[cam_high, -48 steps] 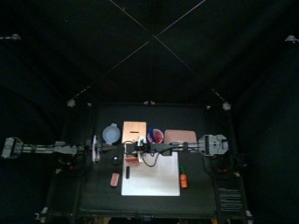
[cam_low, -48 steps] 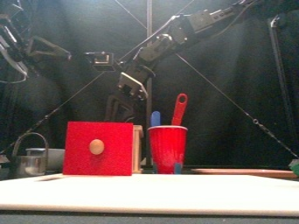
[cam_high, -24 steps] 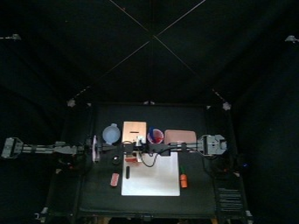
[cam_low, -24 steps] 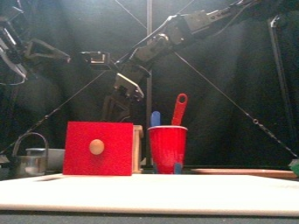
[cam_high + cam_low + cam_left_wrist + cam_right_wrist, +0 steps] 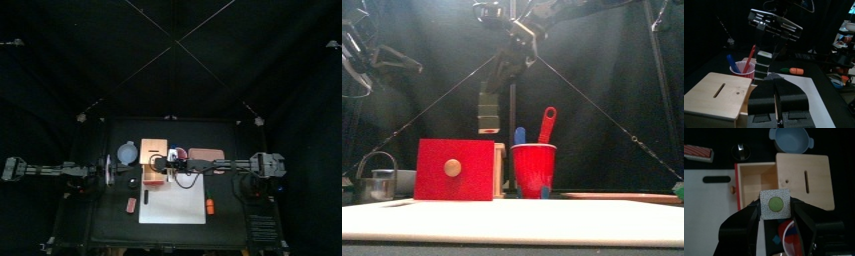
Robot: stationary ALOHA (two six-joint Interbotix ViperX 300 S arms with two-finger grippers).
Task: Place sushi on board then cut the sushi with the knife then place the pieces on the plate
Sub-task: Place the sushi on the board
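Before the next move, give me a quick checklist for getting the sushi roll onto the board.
1. Sushi roll held in the right hand: ok, jaws pinch its sides.
2. Roll clear of the wooden box: ok, hangs above it.
3. Roll over the white board: not ok, it hangs over the open drawer.
4. Board bare in the middle: ok.
5. Left hand off the board: ok, parked left of it.
6. Knives in the red cup: ok.

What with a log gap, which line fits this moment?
right end effector: shut on sushi roll | roll: held above wooden box | left end effector: resting
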